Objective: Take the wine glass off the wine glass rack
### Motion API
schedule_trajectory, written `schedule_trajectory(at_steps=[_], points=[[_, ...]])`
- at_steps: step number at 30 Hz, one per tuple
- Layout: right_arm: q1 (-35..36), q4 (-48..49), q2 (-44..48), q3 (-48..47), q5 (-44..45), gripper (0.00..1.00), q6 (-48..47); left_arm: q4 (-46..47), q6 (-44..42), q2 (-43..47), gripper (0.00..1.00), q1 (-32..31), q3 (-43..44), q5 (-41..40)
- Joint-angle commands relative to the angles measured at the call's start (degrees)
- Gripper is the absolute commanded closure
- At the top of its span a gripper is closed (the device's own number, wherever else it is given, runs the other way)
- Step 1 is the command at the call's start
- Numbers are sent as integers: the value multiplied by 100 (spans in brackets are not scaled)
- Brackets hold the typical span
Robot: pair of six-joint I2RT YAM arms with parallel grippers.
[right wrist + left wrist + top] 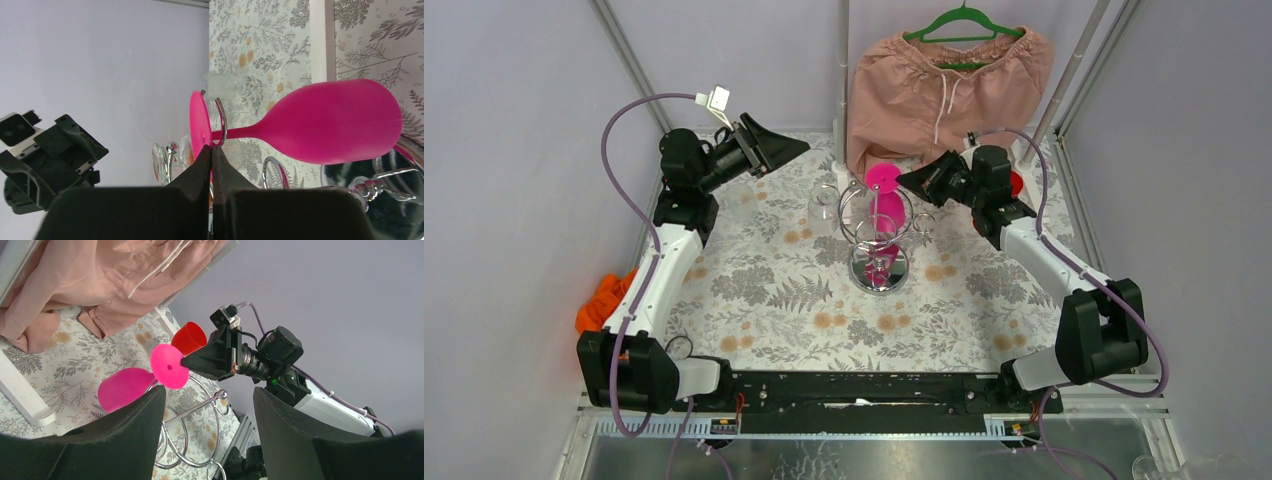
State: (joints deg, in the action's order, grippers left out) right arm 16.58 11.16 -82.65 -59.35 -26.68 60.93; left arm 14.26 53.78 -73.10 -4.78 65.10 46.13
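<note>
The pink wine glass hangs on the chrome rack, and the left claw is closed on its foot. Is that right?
No. The right claw, not the left, is closed on the foot of the pink wine glass, as the right wrist view shows.

Plain lavender walls around a floral-patterned table.

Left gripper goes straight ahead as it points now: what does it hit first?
Most likely the top loops of the wine glass rack, framed between the open fingers of the left gripper; the foot of the wine glass sits just above. Depth is unclear.
</note>
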Motion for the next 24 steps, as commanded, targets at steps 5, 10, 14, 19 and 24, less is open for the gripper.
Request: schedule_trajectory(at_steps=[5, 10, 14, 19, 24], points=[[-51, 1194, 22, 410, -407, 100, 1017, 86, -142, -20, 28, 21, -16, 79], [-63, 1457, -31, 338, -433, 100, 1195, 64, -147, -39, 28, 21, 5, 94], [-72, 1457, -137, 156, -469, 100, 1238, 24, -166, -30, 27, 21, 37, 91], [-138, 1458, -214, 95, -400, 100, 1233, -19, -187, -55, 27, 21, 58, 80], [-258, 1490, -324, -16, -341, 100, 1183, -20, -176, -71, 27, 21, 81, 102]])
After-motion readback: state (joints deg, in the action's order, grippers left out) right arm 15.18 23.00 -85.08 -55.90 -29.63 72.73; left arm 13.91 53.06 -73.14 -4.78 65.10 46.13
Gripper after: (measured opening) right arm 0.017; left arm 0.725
